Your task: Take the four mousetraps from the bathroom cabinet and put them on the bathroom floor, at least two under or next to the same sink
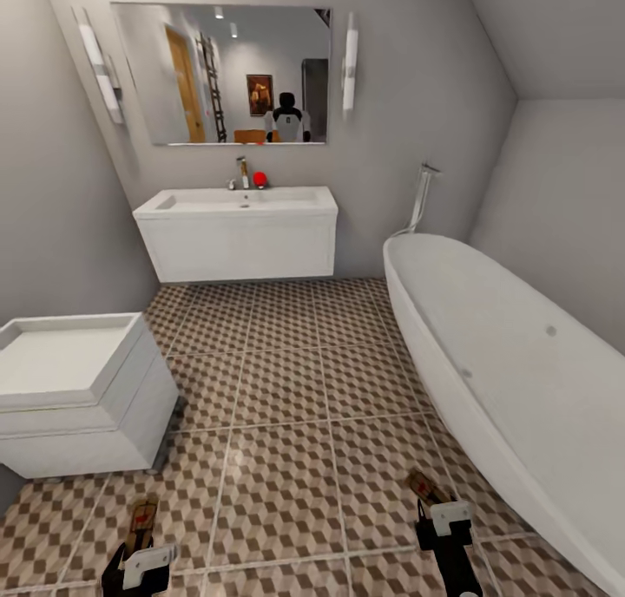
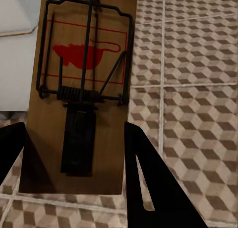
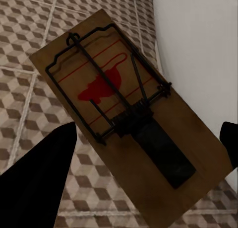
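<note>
The left hand [image 1: 139, 555] grips one mousetrap [image 2: 82, 89] between its closed fingers [image 2: 148, 183], above the bathroom floor [image 1: 286, 389] beside the white drawer unit [image 1: 78, 397]. The right hand [image 1: 441, 514] likewise clamps a second mousetrap [image 3: 126, 118] beside the bathtub [image 1: 521, 380]. The bathroom sink [image 1: 239, 232] hangs well ahead.

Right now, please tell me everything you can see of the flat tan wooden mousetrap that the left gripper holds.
The flat tan wooden mousetrap is a rectangular brown board printed with a red mouse shape inside a thin red frame. A black wire bar, a coiled spring and a dark flat plate lie on its top face. It sits between the left gripper's black fingers, held above the cube-patterned tiled bathroom floor. In the head view it points forward, beside the white drawer unit.
</note>
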Controlling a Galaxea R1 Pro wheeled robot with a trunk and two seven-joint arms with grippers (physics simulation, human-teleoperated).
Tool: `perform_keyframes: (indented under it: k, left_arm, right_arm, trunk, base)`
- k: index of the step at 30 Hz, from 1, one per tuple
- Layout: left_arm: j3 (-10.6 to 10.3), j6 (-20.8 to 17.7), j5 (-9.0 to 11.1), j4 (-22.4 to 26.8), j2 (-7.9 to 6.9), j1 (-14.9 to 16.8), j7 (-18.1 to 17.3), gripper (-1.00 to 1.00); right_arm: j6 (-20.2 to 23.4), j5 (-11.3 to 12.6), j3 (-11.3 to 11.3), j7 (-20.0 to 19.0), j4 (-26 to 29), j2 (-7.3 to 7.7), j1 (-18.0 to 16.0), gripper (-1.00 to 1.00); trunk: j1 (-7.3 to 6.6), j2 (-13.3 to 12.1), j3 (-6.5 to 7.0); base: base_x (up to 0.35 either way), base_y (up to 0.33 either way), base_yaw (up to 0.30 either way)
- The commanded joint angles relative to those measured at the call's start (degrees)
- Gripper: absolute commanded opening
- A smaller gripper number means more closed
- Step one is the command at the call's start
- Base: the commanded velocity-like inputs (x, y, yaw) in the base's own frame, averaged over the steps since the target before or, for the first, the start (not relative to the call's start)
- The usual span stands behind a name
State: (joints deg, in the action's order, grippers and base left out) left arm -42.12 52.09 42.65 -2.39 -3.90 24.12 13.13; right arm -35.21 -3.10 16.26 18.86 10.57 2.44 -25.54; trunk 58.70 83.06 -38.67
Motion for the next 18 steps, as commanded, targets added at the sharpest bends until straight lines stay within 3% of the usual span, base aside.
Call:
perform_keyframes:
  k: [1, 12, 18]
  left_arm:
    - [-0.4, 0.1, -0.2, -0.1, 0.03, 0.0, 0.6, -1.0]
    - [-0.5, 0.1, -0.2, -0.1, 0.03, 0.0, 0.6, -1.0]
    - [-0.5, 0.1, -0.2, -0.1, 0.03, 0.0, 0.6, -1.0]
  right_arm:
    - [0.1, -0.3, 0.3, 0.6, 0.0, 0.02, 0.0, -1.0]
    - [0.1, -0.3, 0.3, 0.6, 0.0, 0.02, 0.0, -1.0]
    - [0.1, -0.3, 0.3, 0.6, 0.0, 0.02, 0.0, -1.0]
  trunk:
    - [0.03, 0.0, -0.05]
    - [0.03, 0.0, -0.05]
    - [0.03, 0.0, -0.05]
  base:
    - [0.337, -0.083, 0.009]
    - [0.337, -0.083, 0.209]
    - [0.336, -0.063, 0.057]
